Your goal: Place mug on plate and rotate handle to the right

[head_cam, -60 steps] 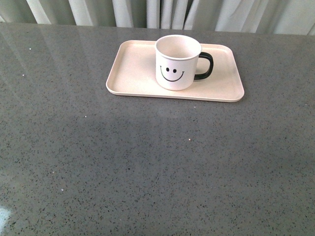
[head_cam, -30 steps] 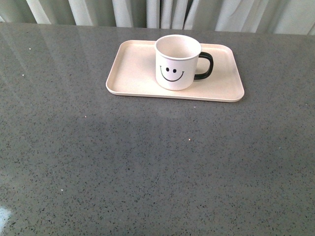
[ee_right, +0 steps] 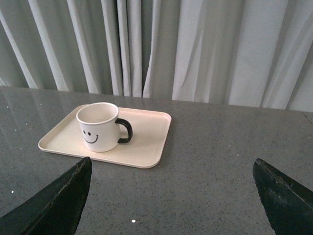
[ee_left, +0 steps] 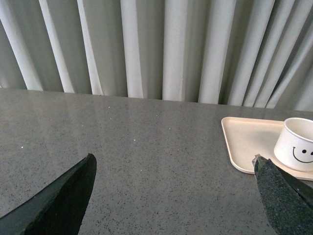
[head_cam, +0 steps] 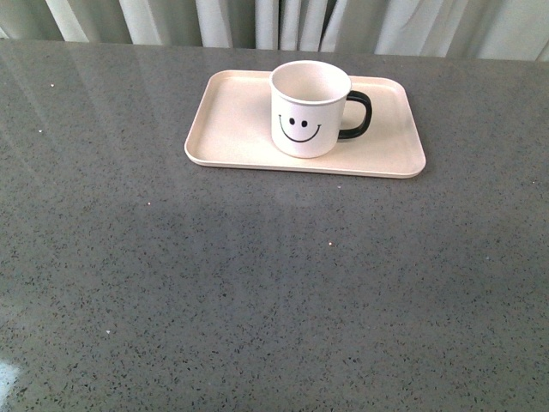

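The cream-white mug (head_cam: pixel 309 110) with a black smiley face stands upright on the pale pink-beige plate (head_cam: pixel 232 129) at the far middle of the table. Its black handle (head_cam: pixel 358 115) points right. Neither arm shows in the front view. My left gripper (ee_left: pixel 173 196) is open and empty, well away from the plate (ee_left: pixel 244 142) and the mug (ee_left: pixel 296 144) off to one side. My right gripper (ee_right: pixel 171 198) is open and empty, back from the plate (ee_right: pixel 146 142), with the mug (ee_right: pixel 98 127) and its handle (ee_right: pixel 124 131) in view.
The grey speckled tabletop (head_cam: pixel 257 283) stretches from the plate to the near edge. Pale curtains (head_cam: pixel 274 21) hang behind the table's far edge.
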`<state>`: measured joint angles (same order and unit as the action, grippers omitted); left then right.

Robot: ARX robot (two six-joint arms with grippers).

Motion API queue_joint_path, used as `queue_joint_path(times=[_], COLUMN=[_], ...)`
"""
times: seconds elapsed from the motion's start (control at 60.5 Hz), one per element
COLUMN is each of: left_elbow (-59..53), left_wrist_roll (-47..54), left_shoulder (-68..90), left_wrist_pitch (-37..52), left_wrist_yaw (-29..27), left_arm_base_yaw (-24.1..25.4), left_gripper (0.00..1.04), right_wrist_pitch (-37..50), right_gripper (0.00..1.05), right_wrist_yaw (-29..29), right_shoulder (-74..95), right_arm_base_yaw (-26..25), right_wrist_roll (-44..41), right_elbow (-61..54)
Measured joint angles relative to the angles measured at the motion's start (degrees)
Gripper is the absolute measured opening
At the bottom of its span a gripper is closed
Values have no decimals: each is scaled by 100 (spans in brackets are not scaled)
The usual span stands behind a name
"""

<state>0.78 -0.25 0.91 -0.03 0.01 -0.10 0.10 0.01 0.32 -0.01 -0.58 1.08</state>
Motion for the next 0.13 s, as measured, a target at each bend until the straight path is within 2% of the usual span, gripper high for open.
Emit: queue_joint_path(times=[0.132], left_elbow=[0], left_wrist_roll=[-2], left_shoulder=[0], left_wrist_pitch=[0], left_wrist_yaw=[0], left_arm_base_yaw=[0], left_gripper=[96], right_wrist_pitch=[0], right_gripper=[96], right_wrist_yaw=[0], right_shoulder=[0], right_arm_base_yaw=[0], right_wrist_roll=[0], right_elbow=[0])
